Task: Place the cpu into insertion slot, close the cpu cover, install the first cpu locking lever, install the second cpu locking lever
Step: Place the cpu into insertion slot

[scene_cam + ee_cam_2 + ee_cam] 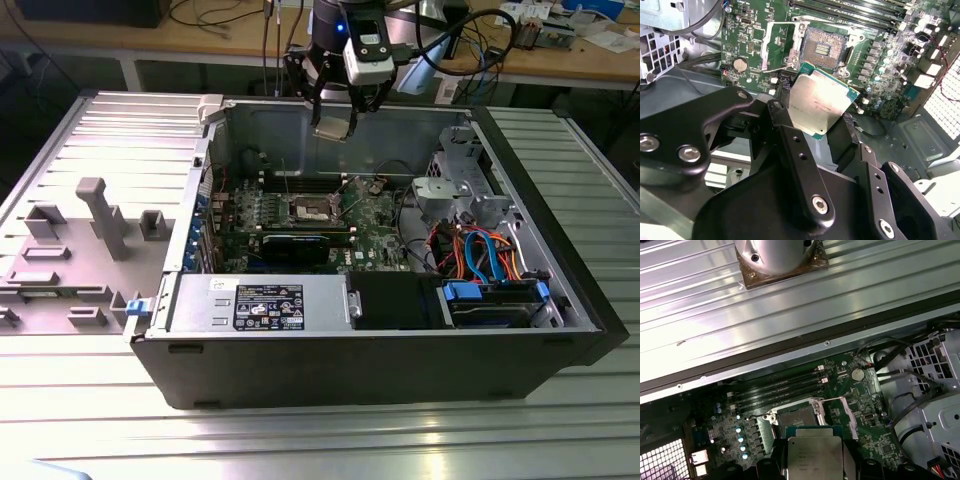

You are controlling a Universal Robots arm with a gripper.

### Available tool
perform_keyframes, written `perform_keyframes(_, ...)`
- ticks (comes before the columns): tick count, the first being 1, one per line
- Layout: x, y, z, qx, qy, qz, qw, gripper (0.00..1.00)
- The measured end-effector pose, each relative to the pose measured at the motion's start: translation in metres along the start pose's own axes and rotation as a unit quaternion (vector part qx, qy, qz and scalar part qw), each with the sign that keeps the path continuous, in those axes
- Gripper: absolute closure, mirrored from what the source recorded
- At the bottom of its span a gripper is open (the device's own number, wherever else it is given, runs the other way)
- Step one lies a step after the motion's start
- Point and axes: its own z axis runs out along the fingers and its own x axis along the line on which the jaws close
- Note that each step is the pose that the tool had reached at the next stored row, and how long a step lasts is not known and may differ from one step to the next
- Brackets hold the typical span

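Electronics lab. My station: a ribbed aluminium table carrying an opened computer case; along the far side, a wooden workbench strewn with cables.

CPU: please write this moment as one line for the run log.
tool shut on cpu | cpu in air over computer case | insertion slot empty | cpu cover open
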Motion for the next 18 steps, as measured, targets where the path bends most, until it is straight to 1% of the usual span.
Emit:
perform_keyframes(1, 0.0, -0.0002, 0.0003, -0.0001, -0.0004, 0.005, 0.99999, 0.46)
perform_keyframes(3, 0.0, -0.0003, 0.001, -0.0002, -0.0019, 0.024, 0.99971, 0.46)
perform_keyframes(4, 0.0, -0.0003, 0.0011, -0.0002, -0.0021, 0.028, 0.99961, 0.46)
perform_keyframes(14, 0.0, -0.0003, 0.0011, -0.0002, -0.0021, 0.028, 0.9996, 0.46)
perform_keyframes(16, 0.0, -0.0004, 0.0019, -0.0002, -0.0029, 0.036, 0.99933, 0.46)
perform_keyframes(18, 0.0, -0.0005, 0.0032, 0.0002, -0.004, 0.047, 0.99887, 0.46)
